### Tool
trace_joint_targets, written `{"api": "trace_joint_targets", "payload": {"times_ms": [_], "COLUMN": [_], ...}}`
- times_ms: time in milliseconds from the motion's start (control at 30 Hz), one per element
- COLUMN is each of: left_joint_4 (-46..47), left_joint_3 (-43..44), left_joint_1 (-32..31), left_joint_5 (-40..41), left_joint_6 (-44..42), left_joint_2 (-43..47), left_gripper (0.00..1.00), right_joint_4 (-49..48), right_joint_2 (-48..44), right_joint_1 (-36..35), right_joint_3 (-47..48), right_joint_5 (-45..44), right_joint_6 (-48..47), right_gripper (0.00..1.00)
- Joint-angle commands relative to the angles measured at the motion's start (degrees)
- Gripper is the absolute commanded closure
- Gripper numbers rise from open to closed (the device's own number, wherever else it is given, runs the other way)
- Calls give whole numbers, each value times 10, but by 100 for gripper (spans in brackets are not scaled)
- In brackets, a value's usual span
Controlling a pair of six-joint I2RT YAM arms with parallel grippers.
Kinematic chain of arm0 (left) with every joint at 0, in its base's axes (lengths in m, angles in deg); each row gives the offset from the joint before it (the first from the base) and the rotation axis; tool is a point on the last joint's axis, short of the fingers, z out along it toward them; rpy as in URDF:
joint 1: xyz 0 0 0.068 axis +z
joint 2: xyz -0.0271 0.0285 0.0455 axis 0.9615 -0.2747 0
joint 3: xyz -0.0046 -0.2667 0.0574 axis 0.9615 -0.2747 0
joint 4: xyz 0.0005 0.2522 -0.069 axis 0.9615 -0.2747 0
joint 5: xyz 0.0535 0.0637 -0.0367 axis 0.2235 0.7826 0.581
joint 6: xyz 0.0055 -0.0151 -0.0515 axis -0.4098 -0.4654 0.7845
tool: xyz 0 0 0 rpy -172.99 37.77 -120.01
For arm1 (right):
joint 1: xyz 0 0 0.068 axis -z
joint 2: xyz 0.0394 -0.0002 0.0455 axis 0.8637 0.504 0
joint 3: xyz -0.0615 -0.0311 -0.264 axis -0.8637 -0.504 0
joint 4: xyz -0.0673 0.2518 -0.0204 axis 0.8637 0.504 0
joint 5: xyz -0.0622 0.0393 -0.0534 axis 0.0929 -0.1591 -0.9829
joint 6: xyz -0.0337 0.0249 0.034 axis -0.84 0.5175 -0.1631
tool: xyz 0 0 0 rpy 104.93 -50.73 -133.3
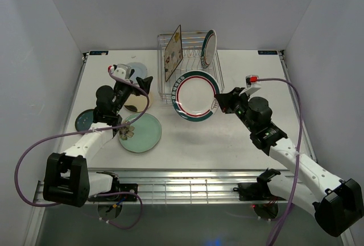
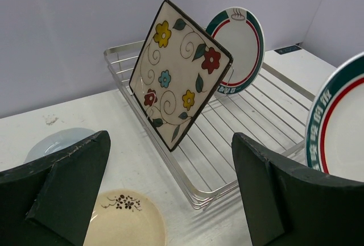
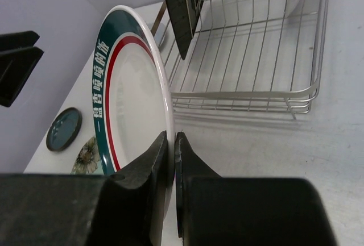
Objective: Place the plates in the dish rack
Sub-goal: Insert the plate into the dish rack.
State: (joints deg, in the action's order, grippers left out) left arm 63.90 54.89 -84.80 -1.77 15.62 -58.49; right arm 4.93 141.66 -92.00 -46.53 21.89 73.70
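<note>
The silver wire dish rack (image 1: 193,78) stands at the back centre. In it the square floral plate (image 1: 172,54) stands on edge at the left, and a white plate with a teal-red rim (image 1: 209,47) at the back right. My right gripper (image 1: 219,103) is shut on the rim of the second white teal-red plate (image 1: 196,95) and holds it upright at the rack's near edge; the wrist view shows the jaws (image 3: 172,144) pinching that plate (image 3: 131,98). My left gripper (image 1: 139,84) is open and empty above the cream plate (image 1: 133,103), left of the rack (image 2: 239,138).
The large pale green plate (image 1: 140,132) lies in front of the left gripper. The small dark teal plate (image 1: 85,120) lies at the far left. The blue-grey plate (image 1: 136,70) lies behind the left gripper. White walls enclose the table.
</note>
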Motion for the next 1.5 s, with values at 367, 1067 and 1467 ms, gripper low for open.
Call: {"api": "trace_joint_targets", "payload": {"times_ms": [367,1067,1467], "left_joint_4": [12,14,14], "left_joint_3": [-9,-9,-9], "left_joint_1": [-3,-5,-7], "left_joint_5": [-5,1,6], "left_joint_6": [-5,-9,-12], "left_joint_2": [16,13,12], "left_gripper": [2,2,2], "right_joint_4": [-88,-87,-133], "right_joint_2": [58,353,553], "right_joint_1": [4,-6,-31], "right_joint_3": [105,408,596], "right_joint_5": [-218,-435,-540], "right_joint_6": [-49,-231,-387], "right_gripper": [92,92,92]}}
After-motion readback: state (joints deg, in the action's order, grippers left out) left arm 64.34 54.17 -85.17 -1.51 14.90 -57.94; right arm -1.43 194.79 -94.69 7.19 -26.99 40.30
